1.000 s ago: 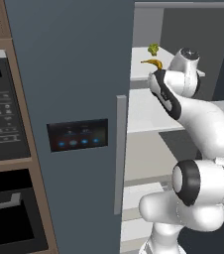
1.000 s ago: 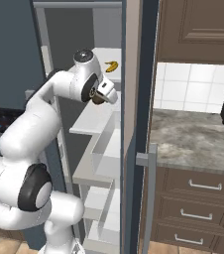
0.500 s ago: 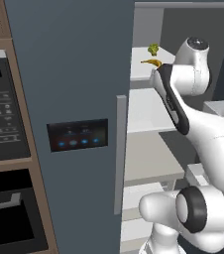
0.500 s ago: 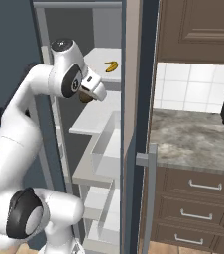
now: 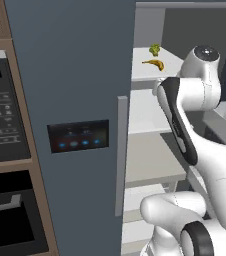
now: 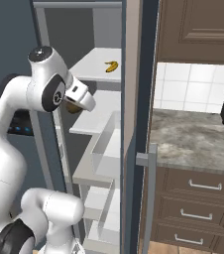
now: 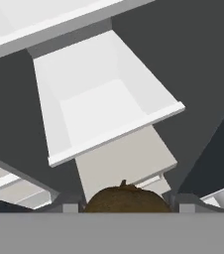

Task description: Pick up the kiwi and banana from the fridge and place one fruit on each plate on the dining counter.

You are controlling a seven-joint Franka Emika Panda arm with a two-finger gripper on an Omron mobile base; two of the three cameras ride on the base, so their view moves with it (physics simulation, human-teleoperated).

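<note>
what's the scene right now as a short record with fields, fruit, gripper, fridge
kiwi: brown fruit held between the finger tips, also seen at the hand
gripper: gripper shut on the kiwi, in front of the shelves
banana: banana lying on the top shelf, apart from the gripper
fridge: fridge open, pale shelves showing
beside banana: small green item on the same shelf

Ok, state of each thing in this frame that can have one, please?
Fridge: open, pale shelves showing.
Kiwi: off the shelf, held between the end effector's fingers.
End effector: shut on the kiwi, in front of the fridge shelves.
Banana: lying on the upper fridge shelf, not picked up.
Oven: door shut, green digits lit.
</note>
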